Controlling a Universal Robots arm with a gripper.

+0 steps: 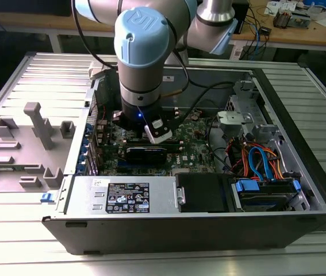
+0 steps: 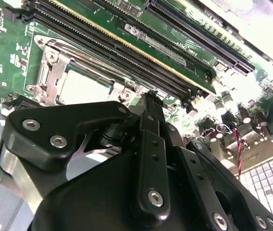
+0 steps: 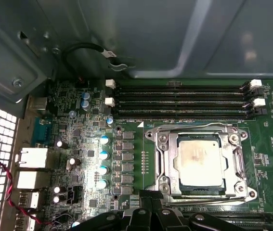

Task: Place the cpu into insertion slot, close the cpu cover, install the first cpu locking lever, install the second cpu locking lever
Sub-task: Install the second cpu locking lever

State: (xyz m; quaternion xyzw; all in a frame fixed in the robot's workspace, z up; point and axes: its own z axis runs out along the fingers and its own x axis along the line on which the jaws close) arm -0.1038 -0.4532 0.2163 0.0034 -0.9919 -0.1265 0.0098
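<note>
One dull silver cpu — square, framed by the shiny cpu cover.

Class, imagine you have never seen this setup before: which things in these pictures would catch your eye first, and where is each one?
First comes the grey and blue robot arm reaching down into the open computer case in the exterior view. In the first wrist view, the cpu sits in the insertion slot with the cpu cover framing it, beside the long black memory slots. The black pincer hangs close above that socket.
</note>
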